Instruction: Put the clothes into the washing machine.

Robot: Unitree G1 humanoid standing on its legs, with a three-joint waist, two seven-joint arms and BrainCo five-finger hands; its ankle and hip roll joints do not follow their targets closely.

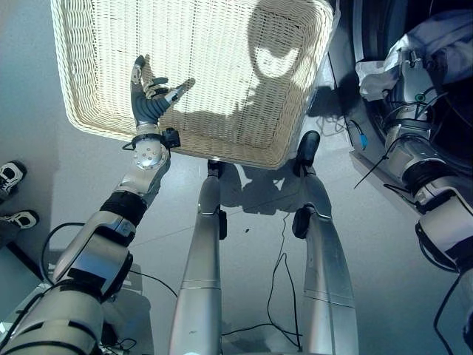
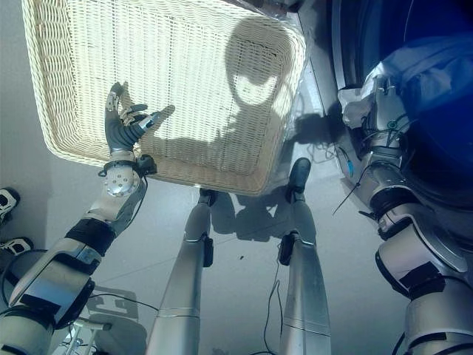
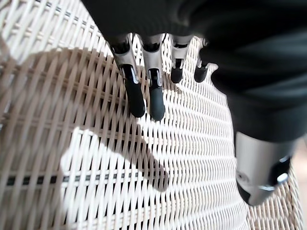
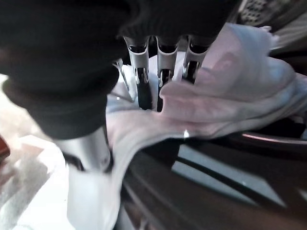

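A pale white garment (image 4: 230, 91) is bunched at the washing machine's dark round opening (image 1: 369, 29) on the right and drapes over its rim (image 4: 216, 177). My right hand (image 1: 414, 74) is at that opening. Its fingers (image 4: 144, 91) sink into the cloth, which passes between them and the thumb, so the hand is closing on the garment. The fingertips are buried in the folds. My left hand (image 1: 148, 100) hovers open over the near left part of the cream wicker basket (image 1: 185, 144), with straight fingers (image 3: 136, 96) just above the bare weave.
The wide wicker basket lies on the grey floor in front of me, its right corner close to the machine. A person's white shoes (image 1: 11, 177) stand at the far left edge.
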